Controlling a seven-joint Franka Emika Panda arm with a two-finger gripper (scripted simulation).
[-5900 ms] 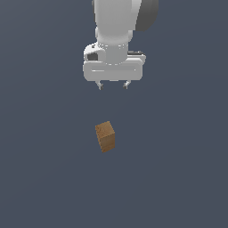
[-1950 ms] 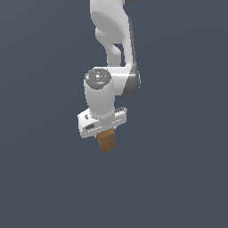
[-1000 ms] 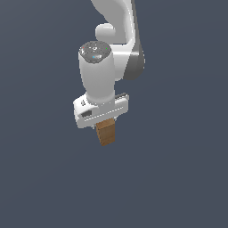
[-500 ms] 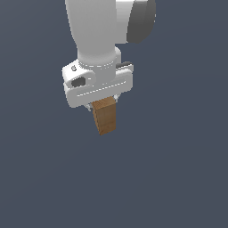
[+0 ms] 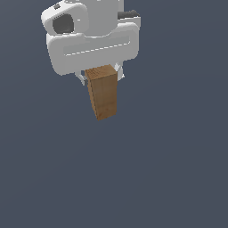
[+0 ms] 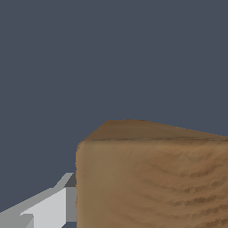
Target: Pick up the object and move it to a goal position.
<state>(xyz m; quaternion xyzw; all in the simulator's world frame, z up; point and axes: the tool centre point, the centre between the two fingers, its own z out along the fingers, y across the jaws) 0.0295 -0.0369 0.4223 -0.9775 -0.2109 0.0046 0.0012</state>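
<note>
The object (image 5: 102, 91) is a brown wood-grain block, taller than wide, hanging below the white gripper (image 5: 100, 76) in the exterior view. The gripper is shut on the block's upper part, with a fingertip showing on either side of it. The block is lifted, with nothing under it but the flat dark grey ground. In the wrist view the object (image 6: 153, 178) fills the near part of the picture, and one light grey finger (image 6: 49, 205) presses against its side. The other finger is hidden there.
The white arm and hand body (image 5: 91, 35) fill the upper part of the exterior view. Plain dark grey ground (image 5: 169, 169) lies all around. No other object shows.
The gripper came down on the block, shut on it and lifted it. Over the last second arm and block rose and grew larger in the exterior view.
</note>
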